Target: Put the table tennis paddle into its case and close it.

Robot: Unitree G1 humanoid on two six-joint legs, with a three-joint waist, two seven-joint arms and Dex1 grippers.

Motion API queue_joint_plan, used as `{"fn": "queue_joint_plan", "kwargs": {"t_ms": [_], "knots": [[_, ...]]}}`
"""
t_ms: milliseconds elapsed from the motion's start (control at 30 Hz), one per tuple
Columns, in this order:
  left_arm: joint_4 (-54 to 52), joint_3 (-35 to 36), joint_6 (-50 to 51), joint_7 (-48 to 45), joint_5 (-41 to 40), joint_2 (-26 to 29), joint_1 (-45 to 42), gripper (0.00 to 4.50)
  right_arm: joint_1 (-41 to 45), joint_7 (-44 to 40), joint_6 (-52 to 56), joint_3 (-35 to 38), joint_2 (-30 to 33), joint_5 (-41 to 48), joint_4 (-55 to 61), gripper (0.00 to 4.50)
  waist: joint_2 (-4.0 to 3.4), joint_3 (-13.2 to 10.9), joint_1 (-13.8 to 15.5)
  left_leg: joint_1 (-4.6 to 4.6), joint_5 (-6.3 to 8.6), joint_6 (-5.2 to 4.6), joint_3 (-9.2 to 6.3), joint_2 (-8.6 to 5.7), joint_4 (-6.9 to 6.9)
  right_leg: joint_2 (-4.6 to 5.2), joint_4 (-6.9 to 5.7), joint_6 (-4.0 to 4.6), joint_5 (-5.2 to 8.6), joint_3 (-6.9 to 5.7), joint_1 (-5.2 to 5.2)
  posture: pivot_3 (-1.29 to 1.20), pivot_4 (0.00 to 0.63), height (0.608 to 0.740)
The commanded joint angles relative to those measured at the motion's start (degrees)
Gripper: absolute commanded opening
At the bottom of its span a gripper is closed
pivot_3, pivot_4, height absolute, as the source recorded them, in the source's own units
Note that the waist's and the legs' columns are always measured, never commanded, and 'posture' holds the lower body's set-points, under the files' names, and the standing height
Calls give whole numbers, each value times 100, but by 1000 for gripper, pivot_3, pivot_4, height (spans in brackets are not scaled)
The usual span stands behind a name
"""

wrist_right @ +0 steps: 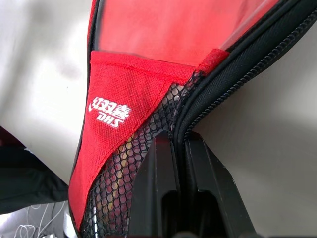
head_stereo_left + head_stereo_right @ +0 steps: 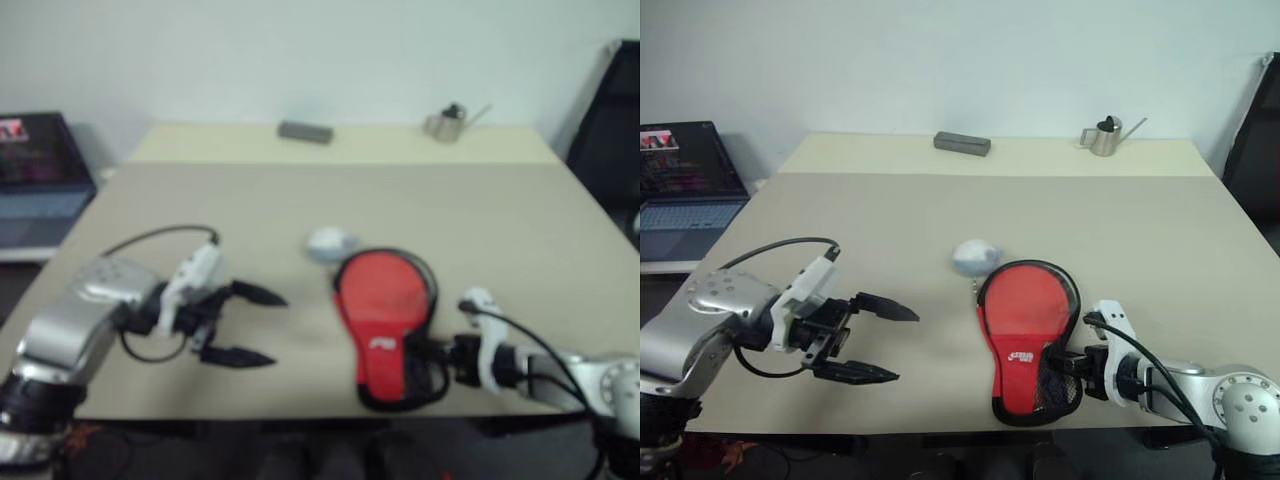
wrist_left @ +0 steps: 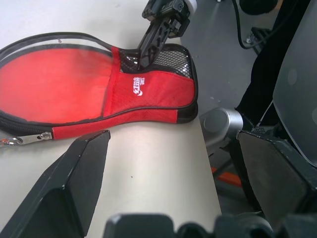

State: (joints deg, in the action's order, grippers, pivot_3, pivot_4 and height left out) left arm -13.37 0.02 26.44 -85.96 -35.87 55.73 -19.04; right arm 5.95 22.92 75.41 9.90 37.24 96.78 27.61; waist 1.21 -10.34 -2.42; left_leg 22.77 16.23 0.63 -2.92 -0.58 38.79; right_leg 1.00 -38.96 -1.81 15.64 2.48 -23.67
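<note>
One red case (image 2: 1027, 335) lies flat near the front edge of the beige table (image 2: 890, 220), its round end pointing away from the robot and its narrow handle end, with a white mark and black mesh, at the table's edge. The table tennis paddle sits inside: a clear window over the round part shows only a red surface, and the handle shows through the black mesh. A metal zip pull (image 3: 12, 141) lies on the table beside the case's rim, and the zip looks fastened along that side. One white ball (image 2: 975, 256) rests just beyond the case's round end. At the far edge stand one grey block (image 2: 962, 144) and one small metal watering can (image 2: 1105, 136); one open laptop (image 2: 685, 190) sits off the table's left side, cut off by the frame. The right gripper (image 2: 1065, 362) is pinched together on the black zip edge at the case's handle end. The left gripper (image 2: 885, 345), well apart from the case, has its jaws spread wide and holds nothing
</note>
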Motion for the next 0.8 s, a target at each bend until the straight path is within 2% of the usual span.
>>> {"fn": "queue_joint_plan", "kwargs": {"t_ms": [33,100,200,333,500,533,567,667,733,800], "knots": [[-20,-21,-105,-166,-4,-20,-101,4500,7,358,-567,-362,263,634,117,22,0,0,0,0,0,0,-1,0,0,0,0,0,0,0,0,0,150,740],[-20,-38,-124,-153,-4,-18,-101,4500,19,571,-864,-535,428,832,124,22,0,0,0,-1,0,0,-1,0,1,0,0,0,0,3,2,0,150,740],[-14,-54,-159,-133,11,-26,-92,4500,7,822,-1272,-661,649,1037,195,783,0,0,1,-1,0,0,-2,1,1,0,0,0,0,3,3,0,150,740],[-12,-61,-194,-99,35,-61,-83,4500,-94,1013,-1719,-646,975,1281,380,2168,0,0,8,-1,0,0,-2,1,2,0,1,0,0,3,4,0,150,740],[17,-17,-172,-39,32,-118,-74,4500,-605,525,-2012,-104,1663,1622,584,3835,2,-1,43,0,0,0,-12,1,3,0,7,0,0,1,10,0,150,740],[52,-6,-178,-24,43,-124,-86,4500,-650,92,-1889,101,1838,1327,662,4249,2,-1,44,-1,0,0,-11,1,3,0,7,1,1,2,13,0,150,740],[80,2,-188,-18,52,-126,-92,4500,-682,-228,-1814,230,1971,1099,724,4452,2,-1,45,-5,0,0,-11,1,3,0,8,1,0,3,16,0,150,740],[201,60,-203,94,79,-189,-158,4500,-560,-1664,-1850,608,2317,-2,1055,4452,2,-1,47,-16,0,0,-3,4,3,-7,9,-1,1,-2,22,0,150,740],[293,99,-197,223,100,-270,-254,4500,-272,-2834,-2212,601,2521,-1120,1288,4452,2,-2,46,-22,0,0,-1,6,3,-11,8,-5,4,-6,26,0,150,740],[324,126,-114,441,73,-398,-353,4500,1,-3591,-2596,354,2571,-2057,1255,4452,2,-2,57,-26,0,0,-1,14,5,-20,11,-23,15,-9,28,0,150,740]]}}
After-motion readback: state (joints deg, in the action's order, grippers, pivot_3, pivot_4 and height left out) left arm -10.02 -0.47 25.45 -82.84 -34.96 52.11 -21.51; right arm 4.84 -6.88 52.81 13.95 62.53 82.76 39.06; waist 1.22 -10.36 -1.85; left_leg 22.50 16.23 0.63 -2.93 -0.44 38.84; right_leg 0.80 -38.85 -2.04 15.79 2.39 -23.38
